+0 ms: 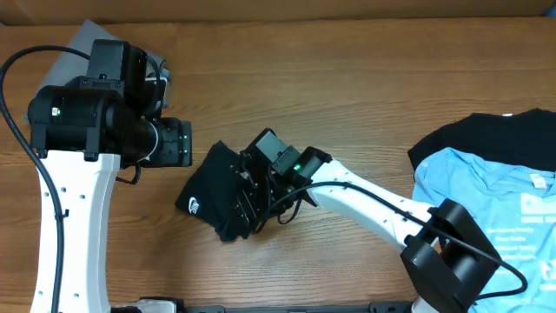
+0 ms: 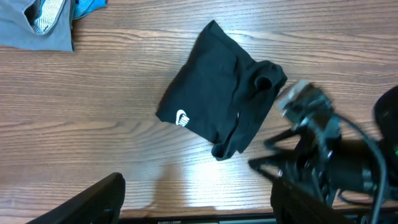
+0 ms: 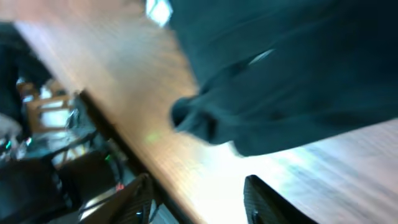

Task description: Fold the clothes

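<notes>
A black garment with a small white logo [image 1: 215,193] lies folded into a bundle at the table's middle. It also shows in the left wrist view [image 2: 214,102] and, blurred, in the right wrist view [image 3: 292,74]. My right gripper [image 1: 252,209] hovers at the bundle's right edge, open and empty; the black cloth shows just beyond its fingers [image 3: 199,202]. My left gripper [image 2: 199,205] is open and empty, raised over the table left of the bundle. A black shirt [image 1: 486,135] and a light blue printed shirt [image 1: 495,209] lie at the right.
A grey folded garment [image 1: 87,39] lies at the back left, partly under my left arm; it also shows in the left wrist view [image 2: 34,25] with a bit of blue cloth beside it. The table's front edge runs just below the bundle.
</notes>
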